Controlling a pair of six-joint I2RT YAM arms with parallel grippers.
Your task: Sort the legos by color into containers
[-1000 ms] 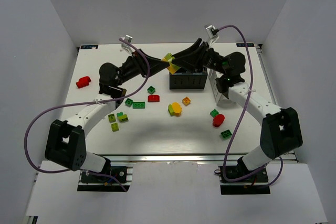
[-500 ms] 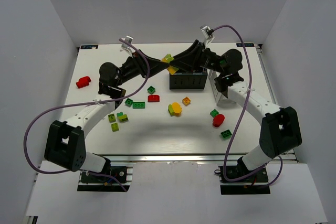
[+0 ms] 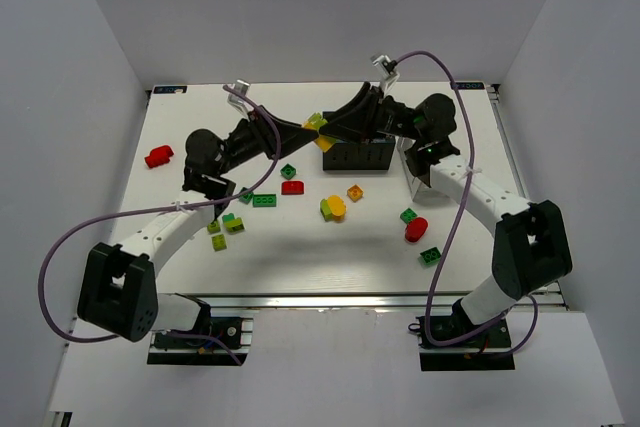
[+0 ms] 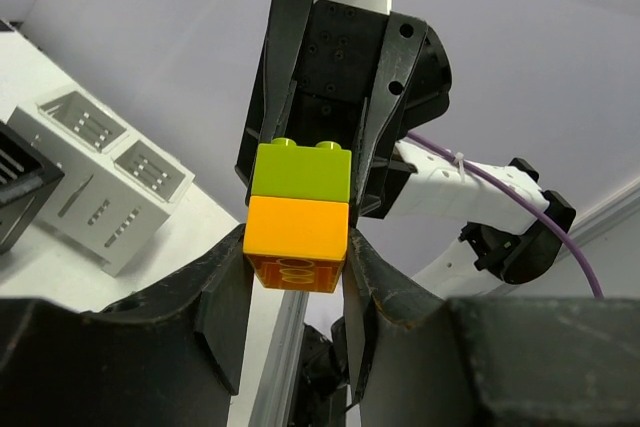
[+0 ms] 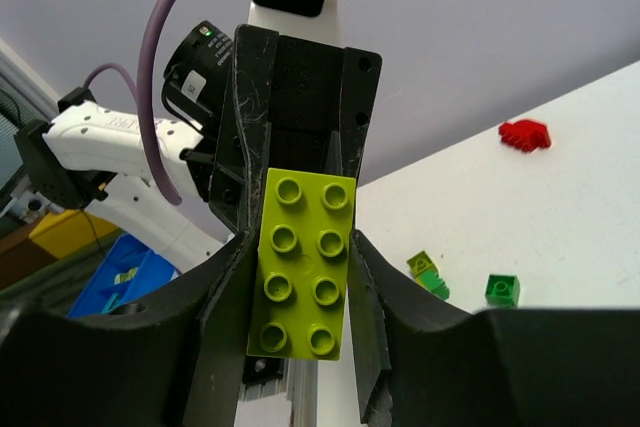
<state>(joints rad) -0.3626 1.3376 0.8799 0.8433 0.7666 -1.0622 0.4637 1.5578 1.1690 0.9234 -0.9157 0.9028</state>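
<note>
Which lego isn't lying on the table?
The lime-and-orange stack: the left gripper pinches its orange half and the right gripper its lime half, up in the air. All other legos lie on the table.

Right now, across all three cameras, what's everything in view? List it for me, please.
lime-on-orange stack: one, raised in the air near the black box, gripped from both sides
red bricks: three; this one mid-table, one far left, a rounded one at right
dark green bricks: at least four; two mid-table, two at right
small lime bricks: three, clustered front left
yellow-and-lime stack: one, centre
orange brick: one, centre
black box: one, far centre
white slatted basket: one, right of the box
table: one, white
left gripper: black, shut on the stack's orange half
right gripper: black, shut on the lime half
</note>
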